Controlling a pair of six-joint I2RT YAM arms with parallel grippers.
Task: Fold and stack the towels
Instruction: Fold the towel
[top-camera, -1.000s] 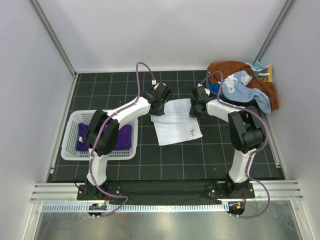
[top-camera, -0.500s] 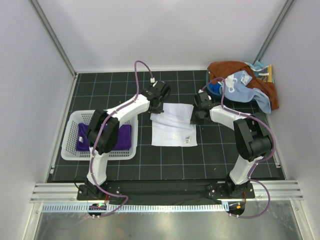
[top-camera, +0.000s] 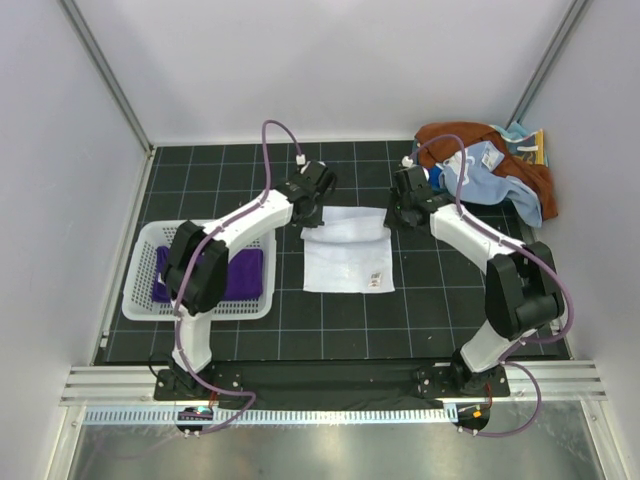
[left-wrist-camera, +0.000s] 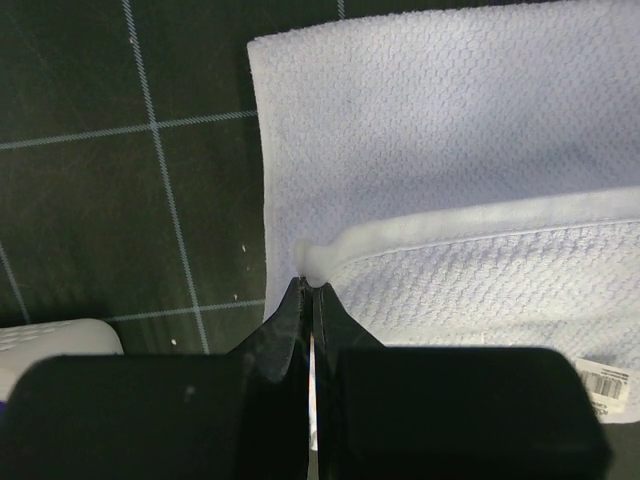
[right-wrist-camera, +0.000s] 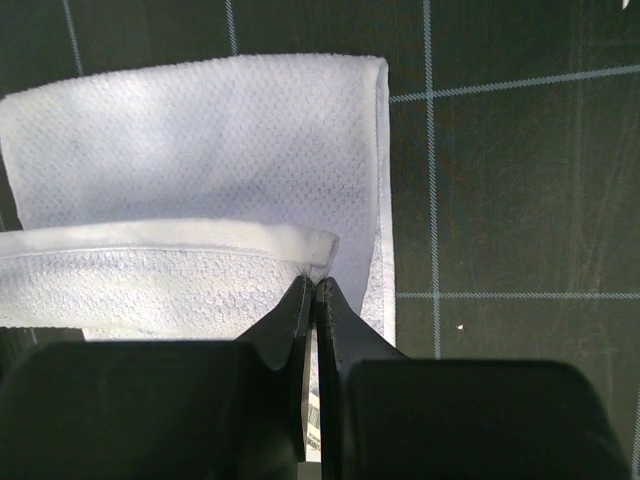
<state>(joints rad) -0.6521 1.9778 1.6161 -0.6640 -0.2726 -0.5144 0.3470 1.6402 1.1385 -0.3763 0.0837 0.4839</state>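
A white towel (top-camera: 345, 252) lies on the black gridded mat at the middle, its far part lifted. My left gripper (top-camera: 305, 218) is shut on the towel's left corner; in the left wrist view the pinched hem (left-wrist-camera: 312, 262) sits at the fingertips above the white towel (left-wrist-camera: 450, 150). At the opposite side my right gripper (top-camera: 396, 218) is shut on the right corner (right-wrist-camera: 322, 262) of the white towel (right-wrist-camera: 200, 140). A dark purple towel (top-camera: 215, 275) lies folded in the basket. Rust-brown (top-camera: 455, 137) and light blue (top-camera: 490, 175) towels are heaped at the far right.
A white slotted basket (top-camera: 140, 300) stands at the left of the mat. The towel's barcode label (top-camera: 376, 278) shows near its front right corner. Grey walls close the cell on three sides, and a metal rail runs along the near edge.
The right gripper has risen, both grippers still holding the white towel's corners; the towel has straightened from a skewed lie into a square one.
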